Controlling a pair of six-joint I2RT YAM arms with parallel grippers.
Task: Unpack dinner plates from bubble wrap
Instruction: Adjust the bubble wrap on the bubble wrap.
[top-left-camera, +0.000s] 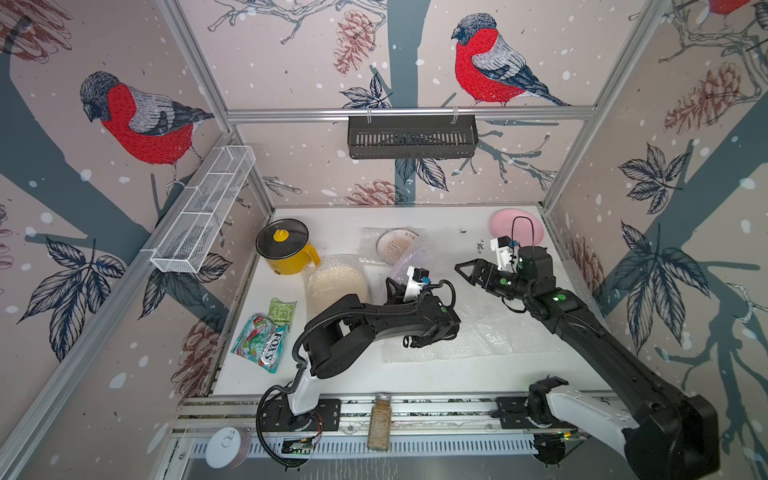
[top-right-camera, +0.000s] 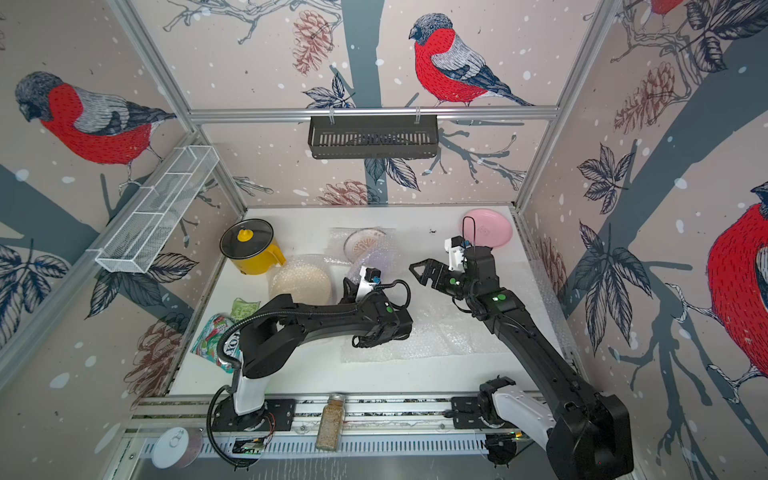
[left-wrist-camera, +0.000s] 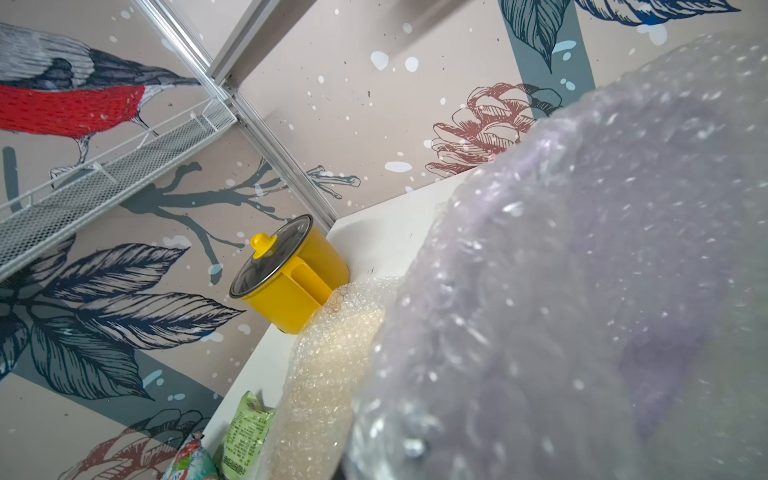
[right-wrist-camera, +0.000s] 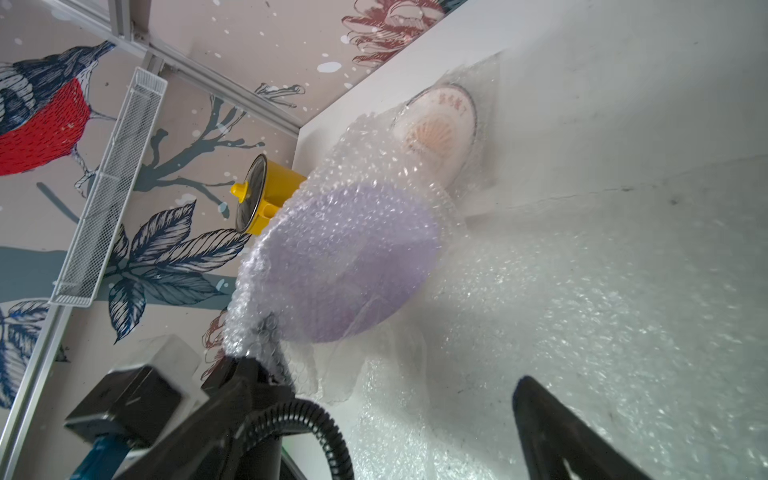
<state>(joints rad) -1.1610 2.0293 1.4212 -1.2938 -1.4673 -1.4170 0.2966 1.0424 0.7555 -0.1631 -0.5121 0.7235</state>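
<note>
My left gripper (top-left-camera: 397, 280) is shut on the bubble wrap around the lilac plate (right-wrist-camera: 340, 262) and holds it tilted above the table. In the left wrist view that wrapped plate (left-wrist-camera: 582, 291) hides the jaws. My right gripper (top-left-camera: 465, 270) hangs open just to its right, holding nothing; one finger (right-wrist-camera: 548, 428) shows over a flat sheet of bubble wrap (top-left-camera: 478, 328). A cream plate (top-left-camera: 338, 282) lies wrapped at the left. The sunburst plate (top-left-camera: 397, 245) rests on opened wrap at the back. A bare pink plate (top-left-camera: 517, 226) sits in the back right corner.
A yellow pot with a black glass lid (top-left-camera: 284, 247) stands at the back left. Snack bags (top-left-camera: 266, 332) lie along the left edge. A spice jar (top-left-camera: 379, 424) and a white tin lid (top-left-camera: 222, 446) sit on the front rail. A wire basket (top-left-camera: 203, 208) hangs from the left wall.
</note>
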